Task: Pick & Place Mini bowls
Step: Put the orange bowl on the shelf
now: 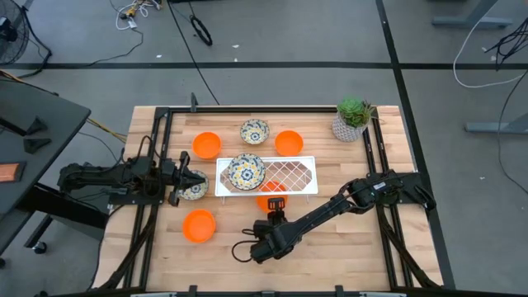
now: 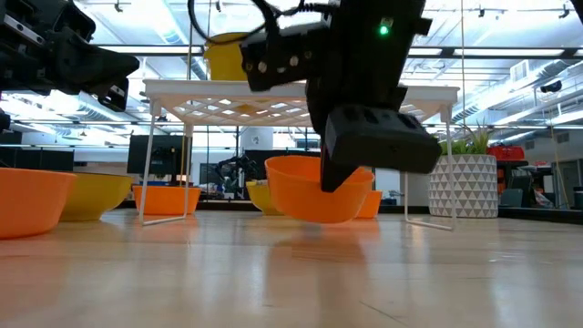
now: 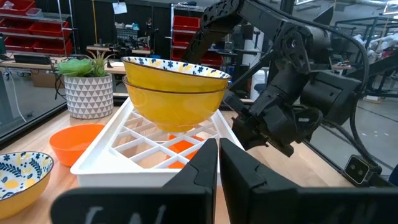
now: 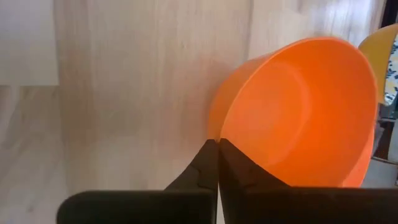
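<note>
Gripping the rim of a plain bright orange mini bowl (image 4: 298, 112), the right gripper (image 4: 217, 149) has its two dark fingers pinched together on the bowl's wall, as the right wrist view shows. The low view shows that bowl (image 2: 319, 191) tilted and apparently just clear of the light wooden table (image 2: 291, 282), in front of the white lattice rack (image 2: 301, 96), so I judge the step in hand to be the lift or carry of this bowl. The next move probably calls for raising it above the rack's edge and setting it down level, without knocking the two stacked bowls with yellow outsides and blue floral insides (image 3: 174, 87) already on top.

The left gripper (image 3: 219, 165) sits at the rack's left end, its fingers closed together and holding nothing as far as its wrist view shows.

Only the high view lays out the rest: two orange bowls (image 1: 206, 144) and one floral bowl (image 1: 254, 131) behind the rack, another orange bowl (image 1: 198, 224) at the front left, a floral bowl (image 1: 195, 188) near the left gripper, and a potted green plant (image 1: 353, 118) at the back right corner. There the held bowl is mostly hidden; the right wrist view and the low view show the grip.
</note>
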You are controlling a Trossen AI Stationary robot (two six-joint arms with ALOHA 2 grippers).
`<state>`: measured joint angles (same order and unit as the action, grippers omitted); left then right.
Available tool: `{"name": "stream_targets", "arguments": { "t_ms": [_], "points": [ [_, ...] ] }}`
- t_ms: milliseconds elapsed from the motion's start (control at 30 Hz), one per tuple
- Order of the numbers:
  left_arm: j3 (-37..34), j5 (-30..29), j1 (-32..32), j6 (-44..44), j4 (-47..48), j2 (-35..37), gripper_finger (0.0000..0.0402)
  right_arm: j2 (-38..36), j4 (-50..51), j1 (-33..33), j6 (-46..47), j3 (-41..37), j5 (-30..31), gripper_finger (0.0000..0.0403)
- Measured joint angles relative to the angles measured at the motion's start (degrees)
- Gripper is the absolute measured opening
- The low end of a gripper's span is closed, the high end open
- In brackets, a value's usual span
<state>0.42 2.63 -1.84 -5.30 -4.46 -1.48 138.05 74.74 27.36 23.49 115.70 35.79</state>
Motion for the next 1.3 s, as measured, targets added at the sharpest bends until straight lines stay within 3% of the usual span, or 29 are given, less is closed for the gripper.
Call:
{"name": "stream_targets", "arguments": {
  "t_ms": [433,1033,1300],
  "points": [
    [-0.01,0.00,0.02,0.00,0.00,-0.01,0.0023,-3.57,0.02,1.79,-0.02,0.00,-2.95,0.0000],
    [-0.02,0.00,0.02,0.00,0.02,-0.01,0.0023,-12.70,-7.05,6.80,-7.62,0.02,-18.61,0.0000],
    [-0.02,0.00,0.02,-0.01,0.02,-0.01,0.0023,-17.44,-7.56,8.36,-9.40,0.02,-21.86,0.0000]
  ]
}}
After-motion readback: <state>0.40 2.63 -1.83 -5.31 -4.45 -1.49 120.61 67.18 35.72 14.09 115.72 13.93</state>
